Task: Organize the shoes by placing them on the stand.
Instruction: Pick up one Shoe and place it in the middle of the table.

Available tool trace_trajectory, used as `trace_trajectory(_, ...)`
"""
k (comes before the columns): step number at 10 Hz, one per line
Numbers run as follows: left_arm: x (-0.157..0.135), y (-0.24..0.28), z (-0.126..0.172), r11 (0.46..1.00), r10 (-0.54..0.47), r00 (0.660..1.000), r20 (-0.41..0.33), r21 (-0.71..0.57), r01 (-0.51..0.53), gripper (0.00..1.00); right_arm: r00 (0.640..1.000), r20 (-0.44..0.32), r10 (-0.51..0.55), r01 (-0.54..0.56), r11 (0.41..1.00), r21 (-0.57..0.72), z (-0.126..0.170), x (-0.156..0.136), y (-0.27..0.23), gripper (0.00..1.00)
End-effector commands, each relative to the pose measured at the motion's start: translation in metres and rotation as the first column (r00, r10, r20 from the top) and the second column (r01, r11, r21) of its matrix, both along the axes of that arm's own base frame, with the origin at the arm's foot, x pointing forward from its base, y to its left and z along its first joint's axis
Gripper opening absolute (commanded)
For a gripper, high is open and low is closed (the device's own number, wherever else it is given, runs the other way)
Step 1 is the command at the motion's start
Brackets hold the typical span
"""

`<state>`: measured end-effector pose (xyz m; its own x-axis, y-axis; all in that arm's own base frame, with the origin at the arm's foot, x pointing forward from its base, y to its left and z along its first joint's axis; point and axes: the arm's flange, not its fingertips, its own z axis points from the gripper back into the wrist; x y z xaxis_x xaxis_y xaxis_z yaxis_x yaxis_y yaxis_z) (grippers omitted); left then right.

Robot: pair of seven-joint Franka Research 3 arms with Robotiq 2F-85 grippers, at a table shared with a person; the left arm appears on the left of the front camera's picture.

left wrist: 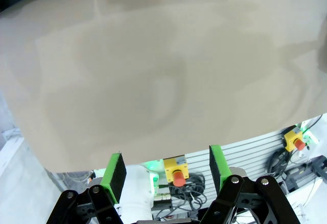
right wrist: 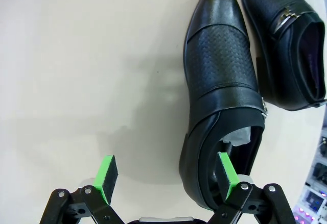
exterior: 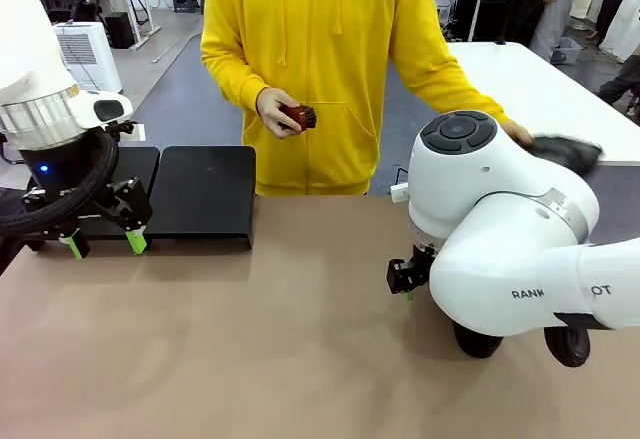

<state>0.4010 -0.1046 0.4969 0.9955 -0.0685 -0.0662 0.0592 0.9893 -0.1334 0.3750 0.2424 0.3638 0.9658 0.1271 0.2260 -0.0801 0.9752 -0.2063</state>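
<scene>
From the front, my left claw (exterior: 103,244) hangs spread and empty just in front of the stand (exterior: 205,194), whose two black panels are bare. Across the tabletop (exterior: 250,359) a person holds a small brush (exterior: 298,116). My right claw (exterior: 407,289) is low over the tabletop, and the dark rounded shapes under that arm are probably the shoes. In my left wrist view, the left claw (left wrist: 166,172) has its pads wide apart with nothing between them, just the tabletop's edge, a stop button and cables beyond. In my right wrist view, the right claw (right wrist: 167,175) is also spread wide and holds nothing. The nearer shoe (right wrist: 219,81) lies toe away from me, its heel opening with white paper stuffing (right wrist: 239,134) right at one green pad (right wrist: 227,173), and the second shoe (right wrist: 286,40) is just beside it. Most of the gap between my pads is over bare tabletop, so I should slide sideways until the shoe's side wall sits between them, one pad inside the opening. I'd then close on firm leather, not paper, and avoid nudging its neighbour.
</scene>
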Motion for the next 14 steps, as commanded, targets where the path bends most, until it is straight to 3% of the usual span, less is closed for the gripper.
trace_trajectory(1,-0.001,0.002,0.001,1.0,-0.012,1.0,0.001,0.012,0.012,0.85,0.999,0.027,-0.038,0.038,0.999,-0.019,-0.002,0.0,-0.004,1.0)
trace_trajectory(8,-0.001,0.002,0.001,1.0,-0.012,1.0,0.001,0.012,0.012,0.85,0.997,-0.03,-0.077,0.078,0.997,0.02,-0.038,0.016,-0.011,1.0)
trace_trajectory(9,-0.001,0.002,0.001,1.0,-0.012,1.0,0.001,0.012,0.012,0.85,0.997,-0.016,-0.07,0.07,0.997,0.023,-0.037,0.016,-0.012,0.86)
trace_trajectory(13,-0.001,0.002,0.001,1.0,-0.012,1.0,0.001,0.012,0.012,0.85,0.993,-0.02,-0.114,0.114,0.994,0.0,-0.037,0.017,-0.021,0.06)
trace_trajectory(14,-0.001,0.002,0.001,1.0,-0.012,1.0,0.001,0.012,0.012,0.85,0.992,-0.019,-0.128,0.128,0.992,-0.005,-0.037,0.018,-0.025,0.0)
